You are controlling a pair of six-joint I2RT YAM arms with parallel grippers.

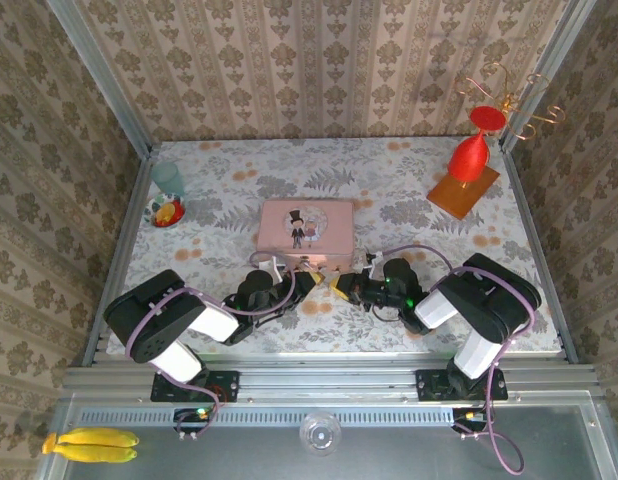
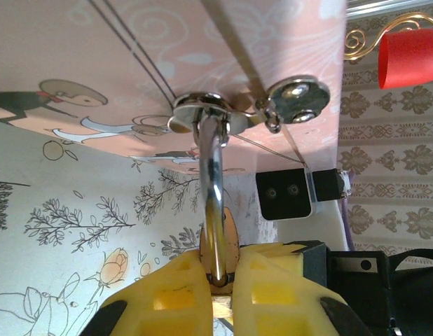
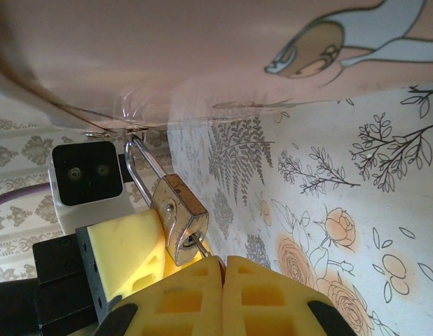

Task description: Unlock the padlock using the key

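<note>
Padlock (image 3: pixel 178 213), tiny and brass-yellow, hangs by its thin silvery shackle (image 2: pixel 211 175) from the near face of the pink square box (image 1: pixel 306 225), its body pinched by the left gripper (image 2: pixel 222 271), the right gripper (image 3: pixel 222 269) nipping a thin silvery key (image 3: pixel 197 246) at its base.

Left claw (image 1: pixel 311 280) faces right claw (image 1: pixel 341 285) near pink box (image 1: pixel 334 240)

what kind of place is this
Probably a staged robot test booth, not a home: wallpapered panels in a metal frame, a floral table, and two arms bolted to a rail.
</note>
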